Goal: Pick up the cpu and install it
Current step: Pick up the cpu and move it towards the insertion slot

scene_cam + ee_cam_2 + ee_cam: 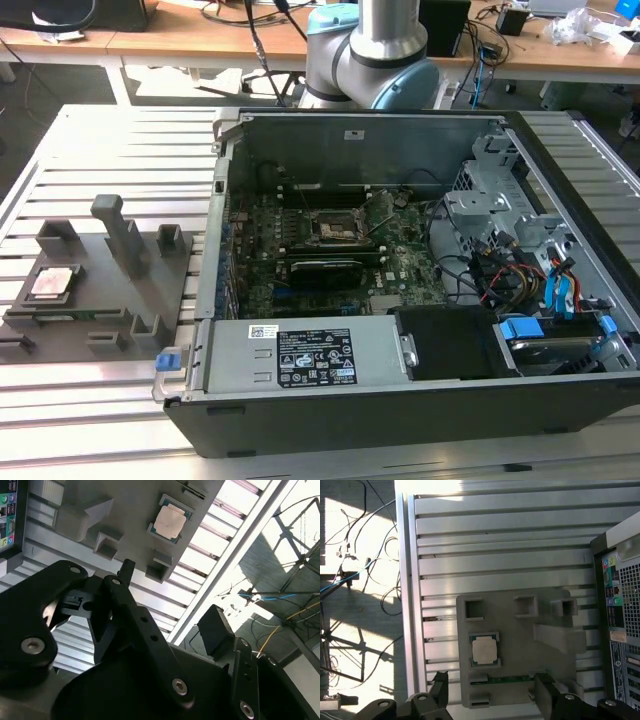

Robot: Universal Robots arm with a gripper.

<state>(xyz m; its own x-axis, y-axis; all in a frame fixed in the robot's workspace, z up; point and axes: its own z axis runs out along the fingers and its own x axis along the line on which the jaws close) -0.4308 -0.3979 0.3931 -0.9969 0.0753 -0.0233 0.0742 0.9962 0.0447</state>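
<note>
The cpu [484, 649] sits in the grey fixture tray [520, 635]; the gripper [491, 679] hangs above that tray, jaws wide apart, empty.

Setting: we identify a robotics lab or electronics workshop.
Work surface: we see a slotted aluminium table [120, 150] carrying an open computer case [400, 425] and a grey fixture tray [105, 290].
Equipment: we note a robot arm [375, 50] mounted behind the case.
Surroundings: we observe wooden benches [180, 40] holding gear, and loose cables [365, 565] on the floor.

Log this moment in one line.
cpu: lying in grey fixture tray | end effector: open, holding nothing, clear of cpu
</note>
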